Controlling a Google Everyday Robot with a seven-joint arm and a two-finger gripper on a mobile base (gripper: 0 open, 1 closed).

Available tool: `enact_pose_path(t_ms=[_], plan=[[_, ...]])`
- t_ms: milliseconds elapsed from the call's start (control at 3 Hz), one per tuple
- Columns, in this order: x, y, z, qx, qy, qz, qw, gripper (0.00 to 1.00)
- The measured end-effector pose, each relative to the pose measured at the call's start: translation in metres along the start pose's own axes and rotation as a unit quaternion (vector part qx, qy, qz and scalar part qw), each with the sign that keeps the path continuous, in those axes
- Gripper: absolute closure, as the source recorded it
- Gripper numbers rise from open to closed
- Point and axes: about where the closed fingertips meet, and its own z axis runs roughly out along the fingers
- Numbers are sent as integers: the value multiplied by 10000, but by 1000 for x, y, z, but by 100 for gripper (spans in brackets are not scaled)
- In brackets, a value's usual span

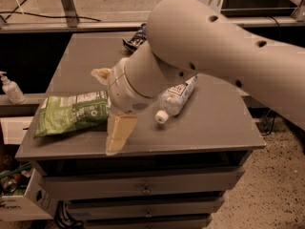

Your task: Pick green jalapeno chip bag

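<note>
Bag (71, 113): likely light, crinkly, soft; you should pinch its 3 o'clock end.
Tool (107, 111): spread wide at that end, over worktop (214, 128).

Grey drawer cabinet (214, 128) on speckled floor (279, 187), dim warm light; pincer (115, 144) above its front edge.

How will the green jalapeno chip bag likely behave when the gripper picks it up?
The green jalapeno chip bag looks crinkly and puffed, so it is probably light and easy to dent. Its foil surface seems smooth, so it may slip. It lies flat on the cabinet top, the gripper beside it near the front edge; rolling seems unlikely.
</note>
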Motion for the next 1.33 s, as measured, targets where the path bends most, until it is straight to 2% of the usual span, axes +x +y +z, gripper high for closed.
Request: enact_pose_path(t_ms=[333,667,1000,1333], plan=[[-2,-13,27,197,-19,11,9998,0],[0,-17,48,263,34,103,9996,0],[0,-15,67,276,-39,177,9995,18],[-2,-15,65,286,-30,155,9995,18]])
